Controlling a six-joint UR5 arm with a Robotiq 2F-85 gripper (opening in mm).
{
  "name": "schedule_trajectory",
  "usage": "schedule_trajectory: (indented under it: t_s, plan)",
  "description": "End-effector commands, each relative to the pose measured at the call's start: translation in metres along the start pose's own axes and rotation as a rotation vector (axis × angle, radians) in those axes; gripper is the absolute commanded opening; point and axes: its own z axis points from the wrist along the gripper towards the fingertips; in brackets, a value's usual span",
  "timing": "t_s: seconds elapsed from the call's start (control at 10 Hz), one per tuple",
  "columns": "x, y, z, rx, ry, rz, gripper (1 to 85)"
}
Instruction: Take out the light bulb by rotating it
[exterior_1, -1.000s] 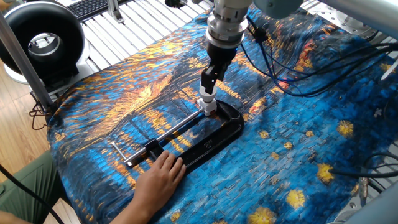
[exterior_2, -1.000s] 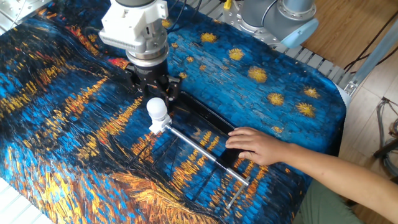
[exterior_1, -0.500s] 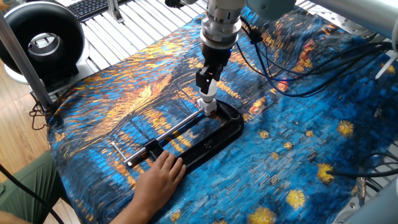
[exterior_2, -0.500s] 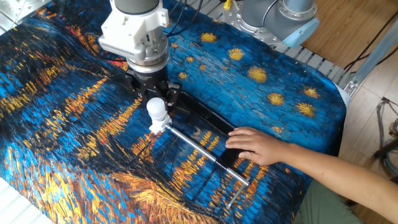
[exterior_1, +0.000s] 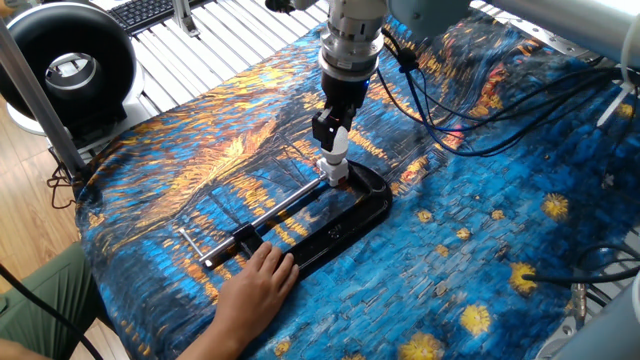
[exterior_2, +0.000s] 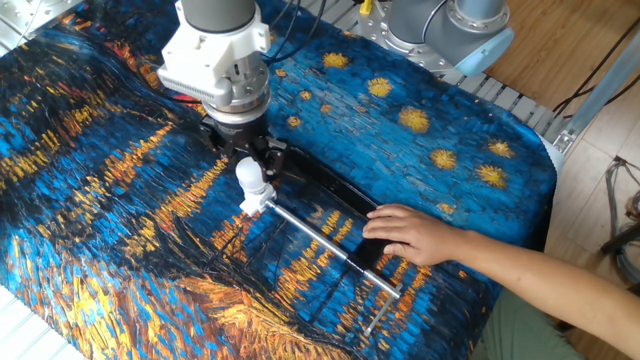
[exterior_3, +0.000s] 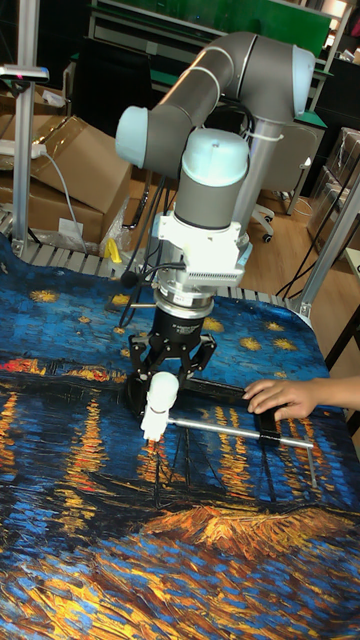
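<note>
The light bulb (exterior_2: 250, 176), a small white frosted globe, stands upright in a white socket (exterior_2: 256, 203) that a black C-clamp (exterior_2: 322, 186) holds on the patterned cloth. It also shows in the first fixed view as the bulb (exterior_1: 336, 155), and in the tall view as the bulb (exterior_3: 160, 392). My gripper (exterior_2: 248, 158) hangs straight over it, open, black fingers on either side of the globe's top. The same gripper (exterior_1: 332, 136) looks narrow side-on, while the gripper (exterior_3: 168, 372) is spread wide in the tall view. Whether the fingers touch the glass is unclear.
A person's hand (exterior_2: 415, 235) presses down the clamp's far end beside its long screw rod (exterior_2: 325, 243). Black cables (exterior_1: 470, 100) trail from the arm across the cloth. A round black fan (exterior_1: 70, 65) stands off the table's corner. Cardboard boxes (exterior_3: 70, 160) sit behind the table.
The arm has shifted slightly sideways and the gripper has come down a little closer around the bulb's top. Bulb, socket, clamp and hand have stayed put.
</note>
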Motion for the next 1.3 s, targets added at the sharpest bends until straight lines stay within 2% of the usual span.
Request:
schedule_trajectory:
  t_s: [0.0, 0.5, 0.8, 1.0, 1.2]
  plan:
    - [-0.0026, 0.0034, 0.0004, -0.016, -0.004, 0.033, 52.3]
    - [-0.0028, 0.0000, 0.0012, 0.005, 0.001, 0.050, 48.3]
    - [-0.0011, -0.0022, 0.0006, 0.021, 0.006, 0.065, 41.0]
    - [0.0003, -0.0030, -0.0024, 0.030, 0.008, 0.061, 33.7]
    - [-0.0011, -0.0003, 0.0010, 0.060, 0.001, 0.065, 23.3]
